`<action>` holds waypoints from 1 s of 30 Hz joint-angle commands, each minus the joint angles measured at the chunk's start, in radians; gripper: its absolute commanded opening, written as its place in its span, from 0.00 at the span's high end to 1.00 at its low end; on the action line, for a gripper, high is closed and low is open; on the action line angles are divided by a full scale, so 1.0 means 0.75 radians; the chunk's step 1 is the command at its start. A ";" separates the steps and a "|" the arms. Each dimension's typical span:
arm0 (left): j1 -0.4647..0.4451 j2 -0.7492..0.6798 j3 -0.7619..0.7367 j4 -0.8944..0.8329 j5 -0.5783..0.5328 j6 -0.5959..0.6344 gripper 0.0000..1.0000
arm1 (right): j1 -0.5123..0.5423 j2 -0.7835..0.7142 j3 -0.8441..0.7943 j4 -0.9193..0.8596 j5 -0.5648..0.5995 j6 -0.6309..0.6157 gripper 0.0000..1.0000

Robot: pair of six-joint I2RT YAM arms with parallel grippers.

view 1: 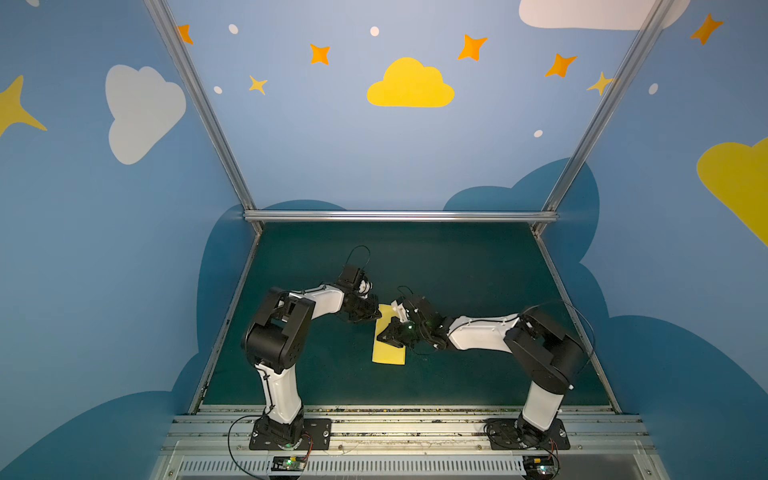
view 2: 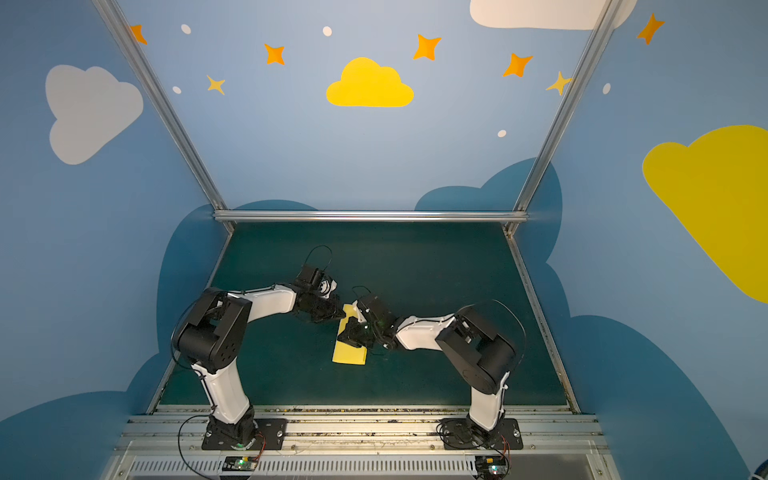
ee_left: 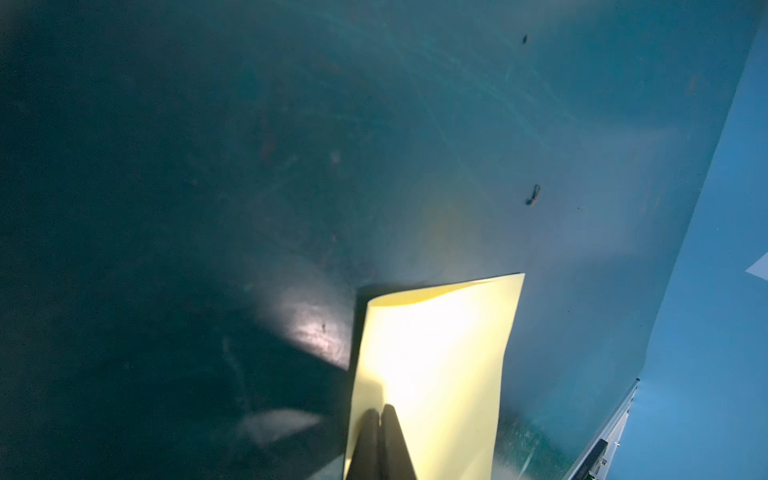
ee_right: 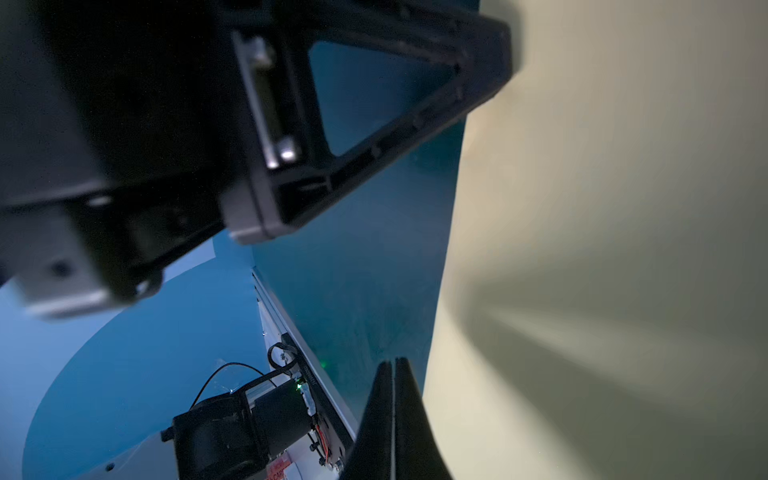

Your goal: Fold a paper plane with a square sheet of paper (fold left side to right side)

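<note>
The square sheet of paper [view 1: 388, 353] [view 2: 349, 355] lies on the green mat as a pale yellow narrow rectangle, doubled over on itself. In the left wrist view the paper [ee_left: 436, 353] shows a soft, rounded folded edge and a slightly lifted far end. My left gripper [view 1: 376, 313] [view 2: 338, 313] [ee_left: 380, 409] is shut, its tips resting on the top layer near the far end. My right gripper [view 1: 383, 338] [view 2: 343, 337] [ee_right: 392, 361] is also shut, low over the paper's middle, at the edge of the sheet [ee_right: 602, 249]. No paper plane shape shows.
The dark green mat [view 1: 457, 270] is bounded by aluminium rails [view 1: 399, 216] at the back and sides, with blue painted walls beyond. Both arm bases [view 1: 289, 434] [view 1: 528, 434] sit on the front rail. The two wrists are close together over the paper.
</note>
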 commanded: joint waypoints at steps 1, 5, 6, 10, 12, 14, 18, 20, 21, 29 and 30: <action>-0.004 0.023 -0.038 -0.043 -0.041 0.019 0.96 | -0.003 0.077 0.035 0.062 -0.026 0.017 1.00; -0.005 0.022 -0.036 -0.048 -0.043 0.017 0.96 | -0.006 0.136 -0.009 0.122 -0.011 0.056 1.00; -0.005 0.021 -0.036 -0.048 -0.042 0.014 0.96 | -0.006 0.145 -0.031 0.142 -0.007 0.069 1.00; -0.002 0.024 -0.024 -0.046 -0.041 0.011 0.96 | 0.001 0.166 -0.093 0.182 0.001 0.100 1.00; -0.001 0.035 -0.009 -0.049 -0.048 0.009 0.96 | 0.006 0.161 -0.122 0.184 0.011 0.106 1.00; 0.008 0.058 0.024 -0.058 -0.052 0.011 0.96 | 0.010 0.160 -0.146 0.179 0.021 0.108 1.00; 0.036 0.122 0.112 -0.083 -0.054 0.022 0.96 | 0.015 0.158 -0.174 0.182 0.038 0.112 1.00; 0.057 0.162 0.186 -0.118 -0.056 0.041 0.96 | 0.017 0.158 -0.183 0.181 0.044 0.112 1.00; 0.065 0.184 0.222 -0.140 -0.061 0.050 0.96 | 0.020 0.158 -0.185 0.181 0.046 0.112 1.00; 0.141 0.281 0.479 -0.297 -0.032 0.139 0.96 | 0.020 0.164 -0.192 0.176 0.055 0.113 1.00; 0.141 0.258 0.479 -0.301 -0.017 0.143 0.96 | 0.020 0.164 -0.194 0.175 0.057 0.114 1.00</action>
